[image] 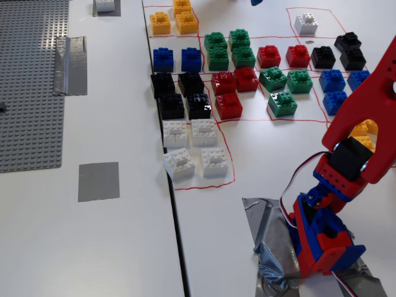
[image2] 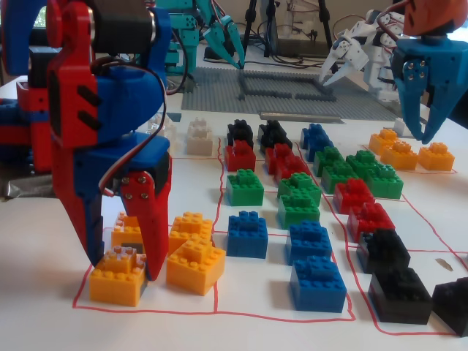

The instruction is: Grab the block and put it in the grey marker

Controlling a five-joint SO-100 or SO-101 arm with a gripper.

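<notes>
In a fixed view my red and blue gripper (image2: 126,265) points down at the front left corner of the brick field. Its fingers (image2: 152,241) press on either side of the yellow-orange block (image2: 115,278), which sits on the table inside the red outline. A second yellow brick (image2: 194,265) leans tilted against the right finger, and a third (image2: 126,228) lies behind. In the other fixed view my arm (image: 362,117) covers the gripper and the block; only yellow edges (image: 365,131) peek out. The grey marker (image: 98,181) is a flat tape square far to the left, across the table seam.
Rows of green, red, blue, black and white bricks (image: 247,62) fill the red outlines. More yellow bricks (image: 174,20) lie at the far end. A grey baseplate (image: 31,80) and a wrinkled tape strip (image: 69,65) are on the left. Another blue gripper (image2: 422,80) hangs at the right.
</notes>
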